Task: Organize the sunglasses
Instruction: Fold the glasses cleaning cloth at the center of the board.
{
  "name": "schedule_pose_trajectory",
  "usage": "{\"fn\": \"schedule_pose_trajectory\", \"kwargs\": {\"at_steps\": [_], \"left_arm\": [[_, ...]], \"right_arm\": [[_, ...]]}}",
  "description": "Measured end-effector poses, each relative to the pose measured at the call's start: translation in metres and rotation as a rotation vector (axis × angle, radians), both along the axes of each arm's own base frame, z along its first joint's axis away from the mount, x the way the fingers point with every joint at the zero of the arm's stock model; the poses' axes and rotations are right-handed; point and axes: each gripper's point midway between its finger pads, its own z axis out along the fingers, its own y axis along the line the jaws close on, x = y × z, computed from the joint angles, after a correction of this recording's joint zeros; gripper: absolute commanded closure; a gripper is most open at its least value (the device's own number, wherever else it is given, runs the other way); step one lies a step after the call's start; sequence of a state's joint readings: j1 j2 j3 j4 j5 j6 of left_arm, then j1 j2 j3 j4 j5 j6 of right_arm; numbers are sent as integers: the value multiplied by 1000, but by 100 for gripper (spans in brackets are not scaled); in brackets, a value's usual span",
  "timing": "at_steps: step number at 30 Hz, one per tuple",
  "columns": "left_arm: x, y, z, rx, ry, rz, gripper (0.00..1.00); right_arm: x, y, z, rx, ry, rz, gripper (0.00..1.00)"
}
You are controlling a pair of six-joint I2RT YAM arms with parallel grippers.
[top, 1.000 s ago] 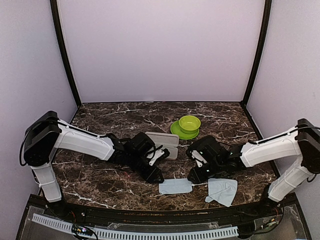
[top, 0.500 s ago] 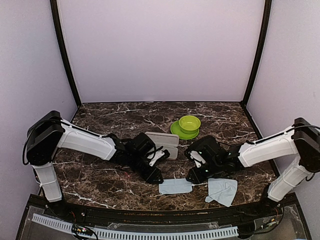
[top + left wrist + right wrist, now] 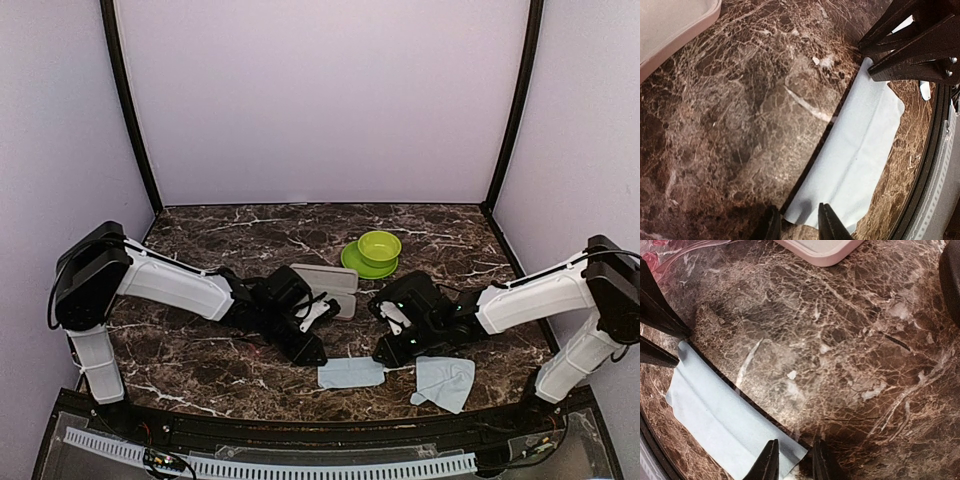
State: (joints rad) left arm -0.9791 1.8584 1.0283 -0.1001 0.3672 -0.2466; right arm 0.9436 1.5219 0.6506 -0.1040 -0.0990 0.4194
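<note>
The thin dark line along the edge of the cloth (image 3: 860,150) is only its shadow. The cloth's long axis is laid straight from the left gripper (image 3: 797,225) to the right gripper (image 3: 792,462). One end is bracketed by each pair of jaws, both held slightly apart, so neither arm is favoured.

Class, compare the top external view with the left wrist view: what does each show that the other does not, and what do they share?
Only the top external view: the green bowl on its green plate, and the lilac back wall. Only the left wrist view: a thin dark line running along the cloth's edge toward the left end effector. Both: the pink case, the blue cloth and the marble table.
</note>
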Motion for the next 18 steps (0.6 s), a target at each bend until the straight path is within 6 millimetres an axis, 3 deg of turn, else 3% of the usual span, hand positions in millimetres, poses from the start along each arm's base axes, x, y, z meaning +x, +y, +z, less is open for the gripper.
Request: {"fn": "schedule_pose_trajectory", "kwargs": {"at_steps": [18], "left_arm": [[-1,-4,-2,-17,11,-3,86]], "right_arm": [[-2,2,0,13,8,8,88]]}}
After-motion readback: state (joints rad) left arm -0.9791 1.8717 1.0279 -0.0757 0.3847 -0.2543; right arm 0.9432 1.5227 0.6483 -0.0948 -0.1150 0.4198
